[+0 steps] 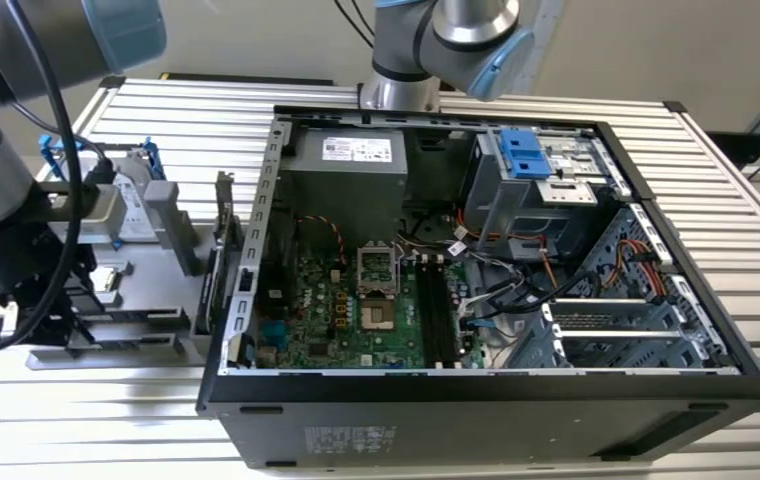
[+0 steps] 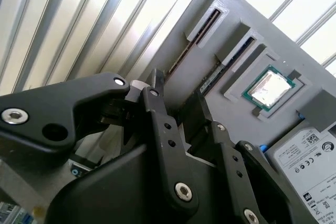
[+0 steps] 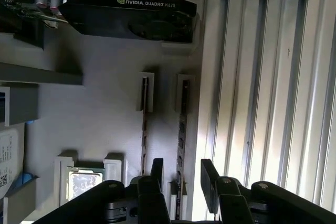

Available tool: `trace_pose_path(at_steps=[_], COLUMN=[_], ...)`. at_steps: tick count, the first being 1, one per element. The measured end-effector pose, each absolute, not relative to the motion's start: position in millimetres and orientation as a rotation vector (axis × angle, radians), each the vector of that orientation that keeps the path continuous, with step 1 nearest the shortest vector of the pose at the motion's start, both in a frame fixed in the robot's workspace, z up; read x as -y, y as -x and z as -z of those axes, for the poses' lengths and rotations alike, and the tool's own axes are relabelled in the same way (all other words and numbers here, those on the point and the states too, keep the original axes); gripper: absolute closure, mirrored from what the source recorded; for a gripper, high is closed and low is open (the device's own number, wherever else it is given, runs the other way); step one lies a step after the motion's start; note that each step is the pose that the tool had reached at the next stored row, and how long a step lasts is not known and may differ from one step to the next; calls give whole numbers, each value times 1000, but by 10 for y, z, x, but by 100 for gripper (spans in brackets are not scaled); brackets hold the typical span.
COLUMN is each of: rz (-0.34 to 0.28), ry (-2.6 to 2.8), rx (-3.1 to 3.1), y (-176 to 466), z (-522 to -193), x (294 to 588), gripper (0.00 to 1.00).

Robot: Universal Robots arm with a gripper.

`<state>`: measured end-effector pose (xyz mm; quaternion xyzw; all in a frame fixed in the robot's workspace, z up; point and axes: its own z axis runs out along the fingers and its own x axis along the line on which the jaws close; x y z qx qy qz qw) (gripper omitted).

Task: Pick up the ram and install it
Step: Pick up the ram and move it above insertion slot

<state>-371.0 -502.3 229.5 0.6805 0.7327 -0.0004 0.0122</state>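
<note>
First wrist view: gripper [image 3: 182,174] open, fingers [image 3: 157,170] either side of the ram [image 3: 182,124], which stands on edge in the grey holder [image 3: 105,119] (a second stick [image 3: 144,129] sits just outside one finger). Pick-up step, I judge, w/ no grip made yet. Closing calls for jaws centred & square to the board.

Pale silver, ribbed in long slats, on the table [image 1: 727,200]; black on the case [image 1: 487,430]; green on the motherboard [image 1: 340,325]; bright blue on the clip [image 1: 523,155]; red, orange and black among the cables [image 1: 634,250]; silver-grey with pale blue caps [image 1: 503,60] on the arm [image 1: 467,25]; matte black on the gripper [image 3: 182,169], silver on its screws [image 2: 182,191]; flat grey on the tray [image 3: 105,114]; dark, near black, on the ram [image 3: 182,129]; shiny silver edged in green on the processor [image 2: 269,88]; black on the graphics card [image 3: 131,14]; white with black print on the label [image 2: 310,161].
</note>
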Motion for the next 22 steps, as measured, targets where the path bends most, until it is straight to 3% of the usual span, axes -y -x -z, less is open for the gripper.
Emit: trace_pose_path(at_steps=[22], rz=[2], ry=[-2127], rx=[-2278], y=[3710], z=[-2131], x=[5022], gripper=[0])
